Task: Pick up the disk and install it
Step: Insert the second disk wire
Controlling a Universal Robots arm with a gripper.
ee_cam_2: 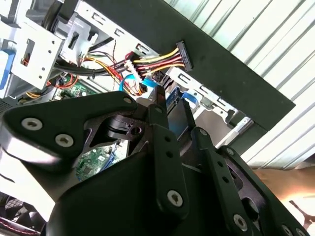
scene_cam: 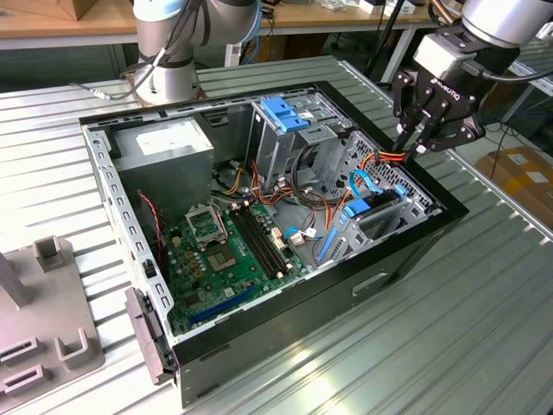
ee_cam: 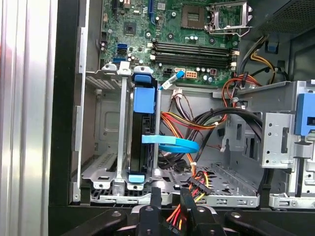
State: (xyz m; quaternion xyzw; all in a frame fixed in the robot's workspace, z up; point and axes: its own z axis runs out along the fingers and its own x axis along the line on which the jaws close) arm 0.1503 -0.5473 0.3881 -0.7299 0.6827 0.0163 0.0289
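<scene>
The disk (ee_cam: 142, 132) stands on edge in a metal bay of the open computer case (scene_cam: 415, 251), blue rails along both its narrow sides. A blue flat cable (ee_cam: 170, 143) loops across it. In the exterior view the disk (scene_cam: 376, 218) lies in the bay at the case's right end. My gripper (scene_cam: 413, 147) hovers above that end, over the case wall. In both wrist views its fingertips (ee_cam: 155, 196) stand a narrow gap apart with nothing between them, so the gripper (ee_cam: 171, 196) (ee_cam_2: 171, 105) is open. A black power connector (ee_cam_2: 183, 55) on coloured wires hangs just past the fingertips.
Inside the case are a green motherboard (scene_cam: 225, 251), a grey power-supply box (scene_cam: 164, 147) and a blue-topped drive cage (scene_cam: 281, 112). A grey fixture (scene_cam: 43, 320) sits at the exterior view's left on the slatted metal table (scene_cam: 467, 346). The arm's base (scene_cam: 164, 69) stands behind the case.
</scene>
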